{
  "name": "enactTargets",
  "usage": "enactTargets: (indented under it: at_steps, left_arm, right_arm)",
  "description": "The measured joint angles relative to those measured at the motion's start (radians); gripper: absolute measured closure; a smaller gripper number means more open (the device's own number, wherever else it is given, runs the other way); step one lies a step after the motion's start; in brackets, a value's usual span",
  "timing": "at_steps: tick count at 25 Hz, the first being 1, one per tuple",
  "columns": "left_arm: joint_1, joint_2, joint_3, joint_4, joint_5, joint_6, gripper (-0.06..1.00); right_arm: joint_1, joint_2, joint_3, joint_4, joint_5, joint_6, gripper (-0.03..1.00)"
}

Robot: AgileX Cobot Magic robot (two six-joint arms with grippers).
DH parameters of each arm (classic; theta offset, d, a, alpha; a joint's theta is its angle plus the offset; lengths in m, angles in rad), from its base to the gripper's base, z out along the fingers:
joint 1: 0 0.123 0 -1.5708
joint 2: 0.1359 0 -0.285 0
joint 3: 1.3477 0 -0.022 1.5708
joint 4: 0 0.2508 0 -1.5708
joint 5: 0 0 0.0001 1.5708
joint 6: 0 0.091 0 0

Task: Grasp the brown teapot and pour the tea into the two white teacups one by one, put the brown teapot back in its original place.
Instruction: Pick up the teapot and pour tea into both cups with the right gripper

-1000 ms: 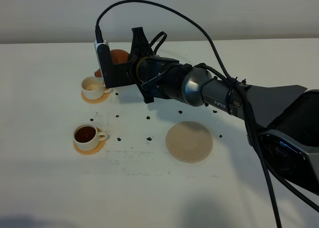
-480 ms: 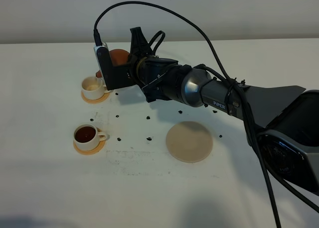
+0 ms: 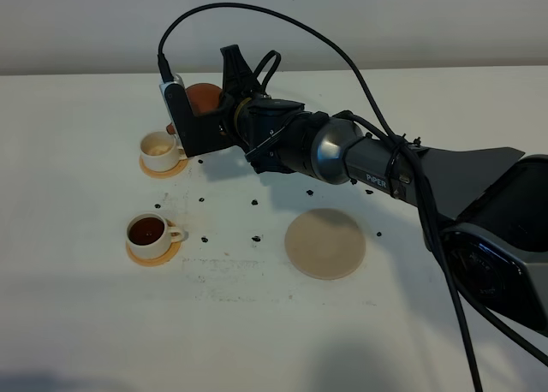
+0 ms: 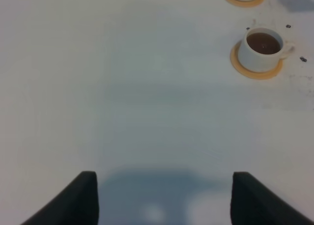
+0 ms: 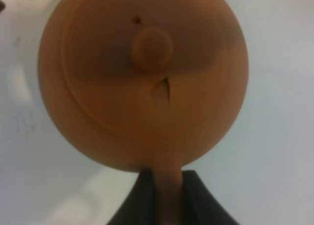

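On the white tabletop (image 3: 94, 323), nearest to us, the left gripper (image 4: 164, 200) hangs over bare surface, its two dark fingers (image 4: 81, 198) spread wide with nothing between them. Beyond it, at the near left, we see a small cream-white teacup (image 3: 147, 231) filled with dark tea, seated on a round orange-tan coaster (image 3: 157, 256), its handle turned to the right. To the right of that cup, well apart from it, the flat round pale beige disc (image 3: 325, 243) lies with nothing on it. Small dark specks (image 3: 255, 203) are scattered over the table between the cups and the disc. Farther back on the left, a second matching cream-white teacup (image 3: 157, 148) sits on its own orange-tan coaster (image 3: 168, 171); we see no dark tea in it. Just beyond this far cup, the long black right arm (image 3: 360, 157) reaches across from the right side. Its right gripper (image 5: 168, 188) is clamped on the loop handle of the squat reddish-brown clay teapot (image 5: 142, 82), which it holds off the table at the far left, knobbed lid in place, well away from the beige disc.
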Motion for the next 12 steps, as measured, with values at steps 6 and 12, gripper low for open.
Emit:
enactTargets:
  at_steps: [6, 12]
  left_arm:
    - [0.000, 0.000, 0.000, 0.000, 0.000, 0.000, 0.40]
    - [0.000, 0.000, 0.000, 0.000, 0.000, 0.000, 0.40]
  right_arm:
    - [0.001, 0.000, 0.000, -0.006, -0.006, 0.000, 0.87]
    - [0.010, 0.000, 0.000, -0.023, -0.035, 0.000, 0.87]
